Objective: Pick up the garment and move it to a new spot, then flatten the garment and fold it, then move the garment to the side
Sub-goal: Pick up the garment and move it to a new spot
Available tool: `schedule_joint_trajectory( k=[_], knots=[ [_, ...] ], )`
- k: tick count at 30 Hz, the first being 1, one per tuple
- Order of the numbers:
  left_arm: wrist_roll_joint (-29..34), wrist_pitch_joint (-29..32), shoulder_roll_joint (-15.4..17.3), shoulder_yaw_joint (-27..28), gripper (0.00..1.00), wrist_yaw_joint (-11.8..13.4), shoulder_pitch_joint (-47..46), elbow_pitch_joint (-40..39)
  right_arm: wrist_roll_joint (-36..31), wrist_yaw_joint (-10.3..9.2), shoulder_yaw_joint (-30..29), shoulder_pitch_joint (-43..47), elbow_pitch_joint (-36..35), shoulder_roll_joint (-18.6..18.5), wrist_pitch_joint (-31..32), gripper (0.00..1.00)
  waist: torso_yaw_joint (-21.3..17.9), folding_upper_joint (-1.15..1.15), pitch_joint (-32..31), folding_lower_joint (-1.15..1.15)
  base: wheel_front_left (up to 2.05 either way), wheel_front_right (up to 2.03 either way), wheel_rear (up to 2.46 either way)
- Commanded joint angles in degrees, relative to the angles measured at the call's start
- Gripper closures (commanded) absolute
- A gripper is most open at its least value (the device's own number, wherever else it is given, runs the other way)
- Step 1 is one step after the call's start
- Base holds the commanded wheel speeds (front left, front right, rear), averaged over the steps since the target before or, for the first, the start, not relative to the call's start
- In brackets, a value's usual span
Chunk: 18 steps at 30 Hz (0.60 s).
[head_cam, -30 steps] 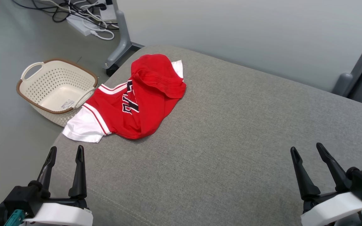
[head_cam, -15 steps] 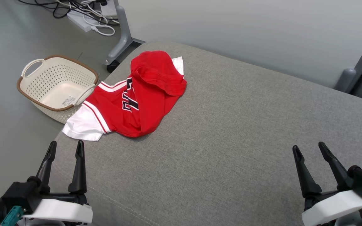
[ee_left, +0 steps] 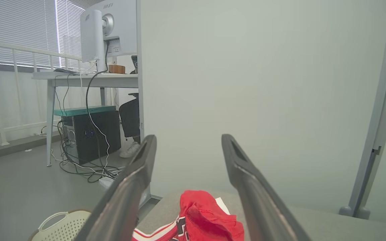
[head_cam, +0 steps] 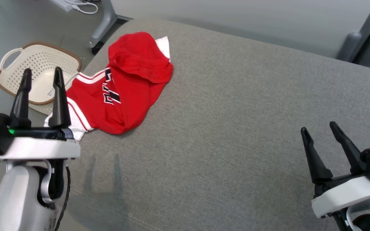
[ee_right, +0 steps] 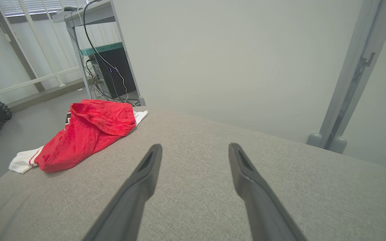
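Observation:
The garment (head_cam: 124, 86) is a red jersey with white sleeves and dark lettering, lying crumpled at the far left corner of the grey padded surface (head_cam: 236, 112). It also appears low in the left wrist view, garment (ee_left: 209, 217), and at the left of the right wrist view, garment (ee_right: 85, 132). My left gripper (head_cam: 42, 72) is raised at the left edge, open and empty, its fingertips in front of the basket and just left of the white sleeve. At the lower right, the right gripper (head_cam: 319, 126) hovers open and empty, far from the jersey.
A cream perforated basket (head_cam: 8, 61) with a brown rim stands on the floor left of the surface. A grey stand leg (head_cam: 103, 22) and cables lie beyond the corner. A pale wall panel and grey post (head_cam: 365, 32) border the far side. A desk with a computer (ee_left: 89, 134) stands behind.
My left arm has risen and moved forward towards the jersey's sleeve. The head camera has shifted, so the whole scene sits further left and higher. The right gripper has barely moved.

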Motion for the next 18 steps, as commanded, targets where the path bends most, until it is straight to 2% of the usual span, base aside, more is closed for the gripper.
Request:
schedule_joint_trajectory(
  k=[1,10,14,18],
  knots=[
    [-1.18,-0.16,-0.17,0.66,0.00,-1.38,-2.88,2.89,-0.44,0.02,0.05,-1.27,-0.85,-0.54,0.78,0.00,-3.31,0.00,3.52,0.00,0.00,0.00,0.00],
    [-5.35,-0.18,-2.92,0.08,0.00,-8.39,-15.26,33.37,-1.12,0.02,0.08,-3.89,-3.01,-0.93,2.23,0.00,-8.63,0.00,10.13,0.00,0.00,0.00,0.00],
    [-7.17,0.68,-3.76,-0.69,0.00,-9.99,-19.41,45.83,-1.29,0.02,0.60,-5.16,-3.32,-1.12,2.40,0.00,-9.68,0.00,12.28,0.00,0.00,0.00,0.00],
    [-8.28,2.45,-4.22,-1.86,0.00,-10.58,-22.83,55.23,-1.30,0.02,1.05,-6.31,-3.09,-1.43,2.40,0.00,-10.21,0.00,13.61,0.00,0.00,0.00,0.00]
  ],
)
